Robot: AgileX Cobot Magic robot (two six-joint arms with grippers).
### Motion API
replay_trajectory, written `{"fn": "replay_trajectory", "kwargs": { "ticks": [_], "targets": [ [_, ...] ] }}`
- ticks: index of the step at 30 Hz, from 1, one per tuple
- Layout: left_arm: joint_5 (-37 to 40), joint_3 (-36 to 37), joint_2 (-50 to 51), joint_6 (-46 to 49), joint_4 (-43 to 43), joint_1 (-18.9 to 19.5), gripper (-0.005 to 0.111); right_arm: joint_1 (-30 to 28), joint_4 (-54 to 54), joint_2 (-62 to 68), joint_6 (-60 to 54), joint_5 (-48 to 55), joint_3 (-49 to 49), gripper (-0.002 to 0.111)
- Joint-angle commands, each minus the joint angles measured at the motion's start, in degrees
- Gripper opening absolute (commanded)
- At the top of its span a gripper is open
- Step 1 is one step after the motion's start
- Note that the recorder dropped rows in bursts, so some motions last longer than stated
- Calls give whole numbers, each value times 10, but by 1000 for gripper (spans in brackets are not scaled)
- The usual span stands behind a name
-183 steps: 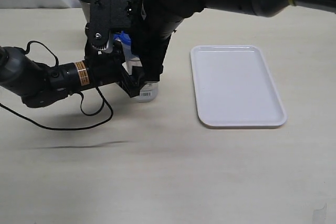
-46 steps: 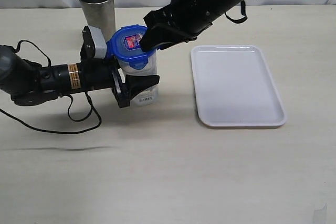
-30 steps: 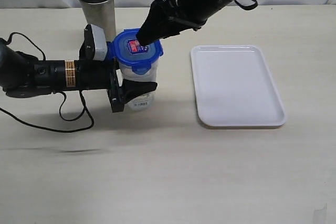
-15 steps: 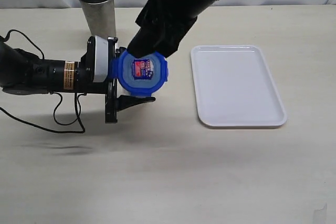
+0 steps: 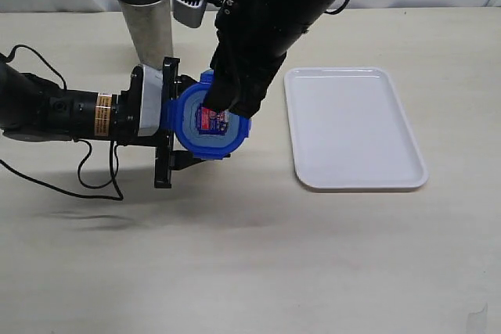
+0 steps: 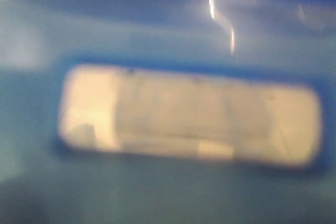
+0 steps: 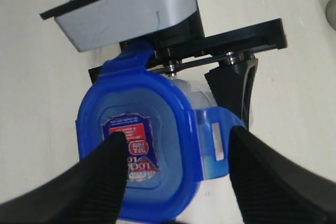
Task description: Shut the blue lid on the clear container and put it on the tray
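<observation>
Now sideways: clear tapered plastic container clasped by left gripper, mostly hidden behind round blue lid; right gripper agape above.

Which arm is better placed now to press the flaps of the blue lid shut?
Probably right: the right gripper, open, straddles the blue lid, while the left gripper is occupied holding the clear container.

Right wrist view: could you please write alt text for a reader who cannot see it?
A blue lid with a sticker covers the clear container, held by the left gripper over a pale table. The right gripper's jaws stand open either side of the lid.
</observation>
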Motion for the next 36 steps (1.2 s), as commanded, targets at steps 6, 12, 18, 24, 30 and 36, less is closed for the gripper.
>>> {"fn": "replay_trajectory", "kwargs": {
  "ticks": [6, 12, 18, 24, 30, 36],
  "targets": [
    [-26, -3, -8, 2, -9, 0, 0, 1, 4, 32, -3, -1, -1, 50],
    [-26, -3, -8, -17, -17, 0, 0, 1, 4, 54, 0, 4, -1, 36],
    [-26, -3, -8, -42, -25, 0, 0, 1, 3, 76, 6, 7, 0, 35],
    [-26, -3, -8, -44, -26, 0, 0, 1, 2, 95, 8, 30, 0, 35],
    [-26, -3, -8, -45, -26, 0, 0, 1, 2, 109, 15, 36, 0, 35],
    [-26, -3, -8, -59, -33, 0, 0, 1, -2, 116, 15, 43, 0, 35]
  ]
}}
